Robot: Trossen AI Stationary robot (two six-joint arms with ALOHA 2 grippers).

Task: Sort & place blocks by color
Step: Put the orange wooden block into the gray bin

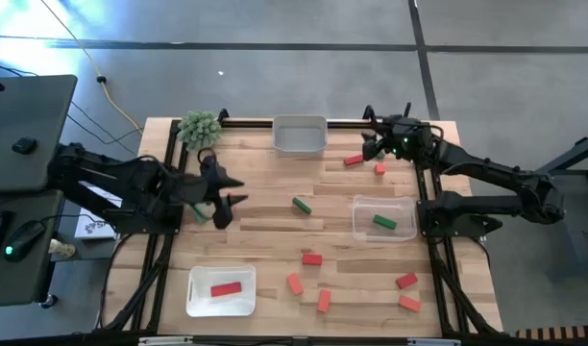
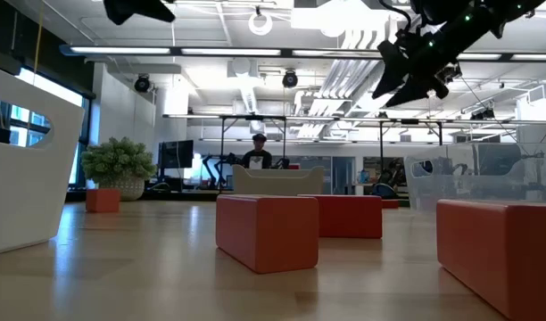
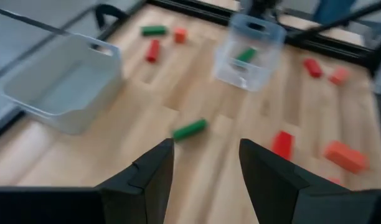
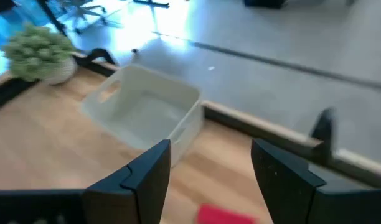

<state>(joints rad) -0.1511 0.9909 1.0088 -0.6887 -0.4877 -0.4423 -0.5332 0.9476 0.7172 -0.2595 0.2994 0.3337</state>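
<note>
left jaws (image 3: 206, 168) parted, right jaws (image 4: 210, 171) parted, raised

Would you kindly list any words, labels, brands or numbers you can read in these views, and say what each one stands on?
None can be read: the blocks, the trays, the table and both arms carry no legible text.
Room signs and screens behind the table in the low view: too small and blurred to read.
</note>
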